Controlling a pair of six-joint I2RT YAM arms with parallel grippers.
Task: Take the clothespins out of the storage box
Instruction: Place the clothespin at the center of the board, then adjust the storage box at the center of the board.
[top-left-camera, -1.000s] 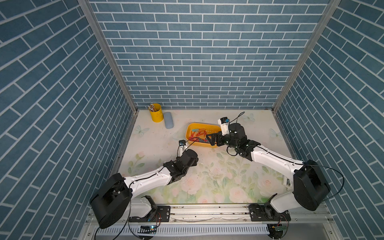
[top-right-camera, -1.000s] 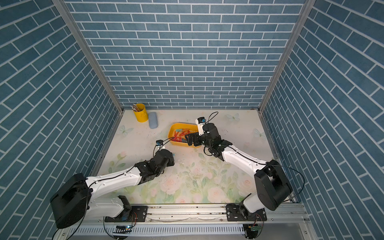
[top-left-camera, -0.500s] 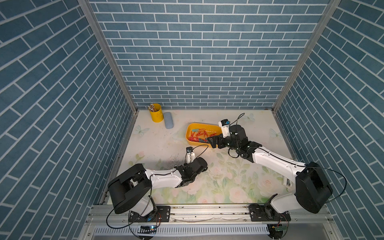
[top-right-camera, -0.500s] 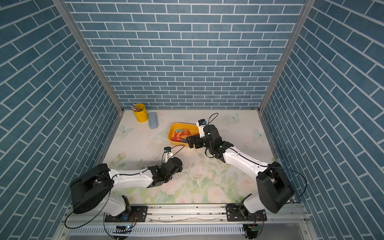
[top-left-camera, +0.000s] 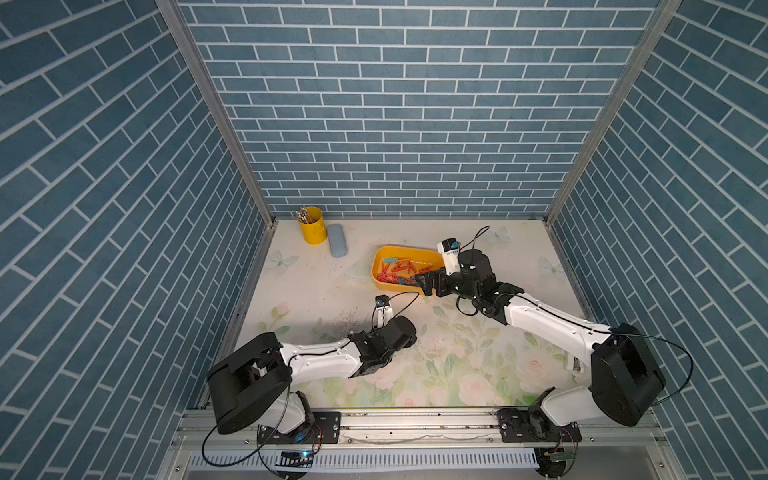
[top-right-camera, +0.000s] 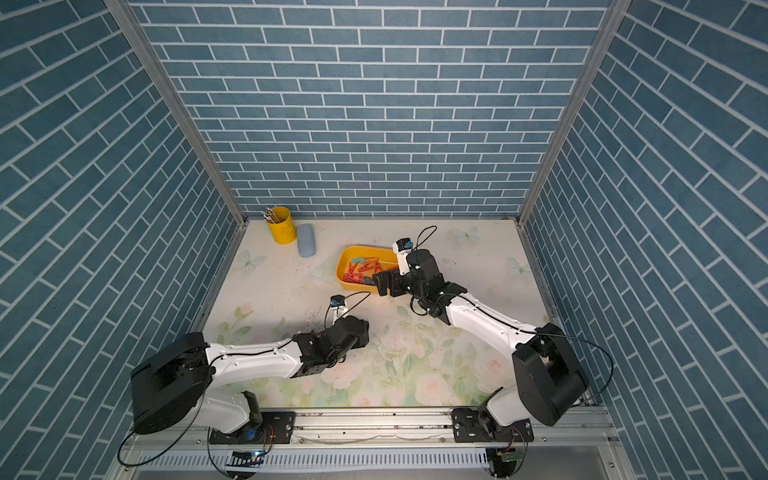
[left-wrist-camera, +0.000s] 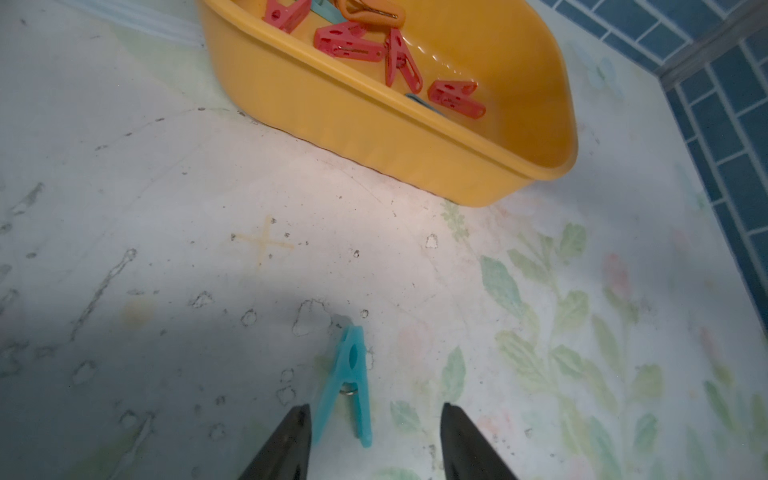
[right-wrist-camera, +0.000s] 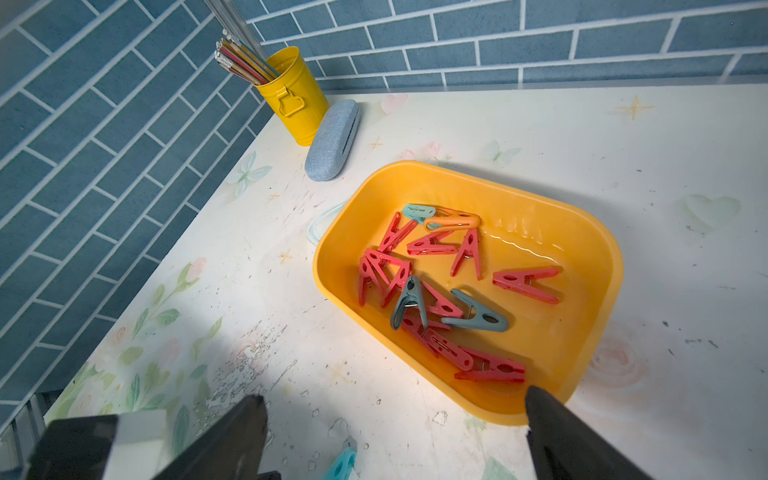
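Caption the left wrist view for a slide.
Open left tool straddling a teal clothespin on the table; red clothespins lie in the yellow storage box.

Dim uneven light, soft shadows, blurred wrist edges

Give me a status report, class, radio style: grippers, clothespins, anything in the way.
Left gripper open, teal clothespin on table between its fingers. Right gripper open, at storage box edge. Other clothespins in the box. Nothing in the way.

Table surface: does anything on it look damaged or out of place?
Yes. The floral covering is chipped and flaking beside the tray, and one teal peg lies alone outside it.
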